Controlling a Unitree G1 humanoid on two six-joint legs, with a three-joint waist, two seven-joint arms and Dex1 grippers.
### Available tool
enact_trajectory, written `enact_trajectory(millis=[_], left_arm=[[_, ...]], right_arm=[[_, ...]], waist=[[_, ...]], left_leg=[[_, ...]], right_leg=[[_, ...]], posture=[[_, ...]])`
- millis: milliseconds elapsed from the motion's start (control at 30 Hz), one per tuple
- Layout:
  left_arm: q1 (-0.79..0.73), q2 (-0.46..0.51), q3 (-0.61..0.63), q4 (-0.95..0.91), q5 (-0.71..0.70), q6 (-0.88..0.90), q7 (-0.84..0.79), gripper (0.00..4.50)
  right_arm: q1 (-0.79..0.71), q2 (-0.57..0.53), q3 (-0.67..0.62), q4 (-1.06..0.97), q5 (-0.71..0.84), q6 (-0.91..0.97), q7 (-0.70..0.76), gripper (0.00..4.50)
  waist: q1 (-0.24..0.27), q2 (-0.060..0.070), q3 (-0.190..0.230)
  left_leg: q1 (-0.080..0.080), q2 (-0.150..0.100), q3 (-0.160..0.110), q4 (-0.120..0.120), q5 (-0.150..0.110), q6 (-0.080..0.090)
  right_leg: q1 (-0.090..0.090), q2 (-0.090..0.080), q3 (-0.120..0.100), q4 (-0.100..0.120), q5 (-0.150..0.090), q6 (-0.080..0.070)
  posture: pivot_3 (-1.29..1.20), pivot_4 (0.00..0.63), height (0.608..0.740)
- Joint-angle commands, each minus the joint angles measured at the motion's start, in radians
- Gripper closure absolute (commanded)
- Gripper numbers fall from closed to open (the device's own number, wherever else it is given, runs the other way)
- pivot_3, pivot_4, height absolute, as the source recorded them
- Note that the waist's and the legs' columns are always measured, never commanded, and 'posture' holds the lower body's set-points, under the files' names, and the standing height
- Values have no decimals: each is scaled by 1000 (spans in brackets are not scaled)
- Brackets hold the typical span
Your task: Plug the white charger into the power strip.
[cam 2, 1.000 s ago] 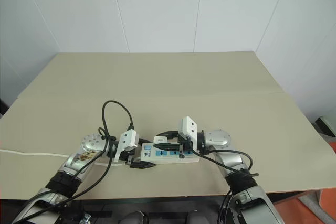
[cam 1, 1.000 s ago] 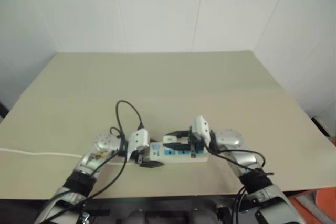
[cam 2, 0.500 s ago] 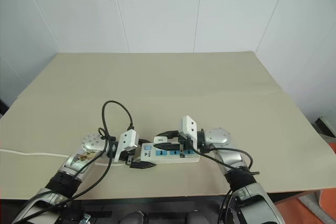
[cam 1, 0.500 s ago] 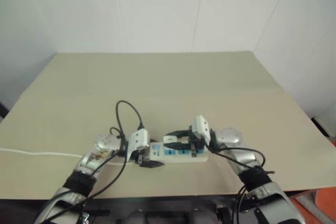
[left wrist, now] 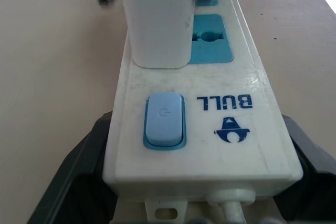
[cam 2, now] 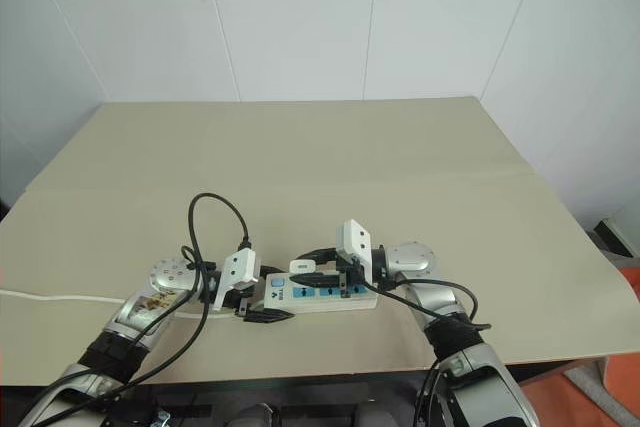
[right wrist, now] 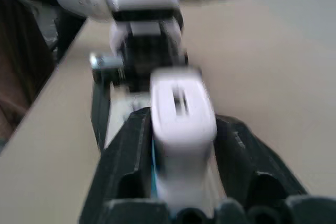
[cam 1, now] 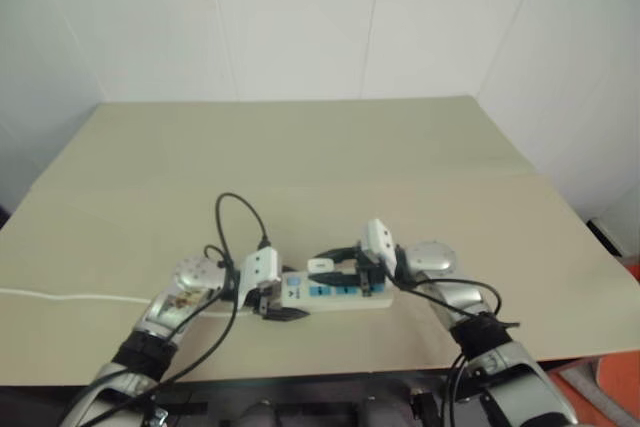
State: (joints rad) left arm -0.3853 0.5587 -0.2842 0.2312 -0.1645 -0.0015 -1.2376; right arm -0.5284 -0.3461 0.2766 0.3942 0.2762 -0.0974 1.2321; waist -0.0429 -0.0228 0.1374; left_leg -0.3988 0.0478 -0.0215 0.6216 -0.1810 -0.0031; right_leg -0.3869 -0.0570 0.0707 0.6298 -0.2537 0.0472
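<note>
Bracing the power strip (cam 2: 320, 294) near the table's (cam 2: 420, 177) front edge, left tool (cam 2: 258, 314) clamped on its switch end to steady it; right tool (cam 2: 318, 267) flanking the charger (left wrist: 156, 17), seated upright in the first socket, grip loosening by the look.

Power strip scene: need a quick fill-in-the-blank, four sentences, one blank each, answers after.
1. The white charger stands in the socket nearest the strip's ____ button.
2. The left tool is shut on the ____ end of the power strip.
3. The word printed beside the button is ____.
4. The socket panels are coloured ____.

Missing words: power; cord; BULL; blue
</note>
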Motion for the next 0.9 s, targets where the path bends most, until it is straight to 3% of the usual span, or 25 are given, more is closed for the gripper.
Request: enact_trajectory(millis=[33,167,433,500,567,900], left_arm=[[8,29,0,2,25,5,-11,1175],[-2,24,-3,15,27,-1,-13,1175],[-14,1,-6,37,29,-17,1,1175],[-20,-17,3,45,9,-22,-3,444],[-25,-28,10,45,-12,-25,-19,13],[6,45,146,-112,-118,18,-30,13]], right_arm=[[29,-24,-2,37,-43,31,-10,1315],[34,-28,-8,12,-31,69,9,23],[37,-49,-49,-26,-27,79,-2,23],[45,-68,-68,-56,-17,86,-3,0],[58,-85,-82,-85,-9,92,-1,0],[126,-190,-171,-277,50,158,-13,0]], waist=[[-1,-1,-1],[0,-1,-1],[2,-1,-1],[4,-1,-1],[8,-1,-1],[16,-1,3]], left_leg=[[0,0,0,0,0,0],[0,0,0,0,0,0],[0,0,0,-1,0,0],[0,0,0,-1,0,0],[0,0,0,-1,0,0],[-6,0,0,-1,0,0]], right_leg=[[0,0,0,0,0,0],[0,0,0,0,0,0],[0,0,0,0,0,0],[0,0,0,0,-1,0],[0,0,0,0,-1,1],[-6,0,0,-1,0,0]], posture=[[0,150,740],[0,150,740],[0,150,740],[0,150,740],[0,150,740],[0,150,740]])
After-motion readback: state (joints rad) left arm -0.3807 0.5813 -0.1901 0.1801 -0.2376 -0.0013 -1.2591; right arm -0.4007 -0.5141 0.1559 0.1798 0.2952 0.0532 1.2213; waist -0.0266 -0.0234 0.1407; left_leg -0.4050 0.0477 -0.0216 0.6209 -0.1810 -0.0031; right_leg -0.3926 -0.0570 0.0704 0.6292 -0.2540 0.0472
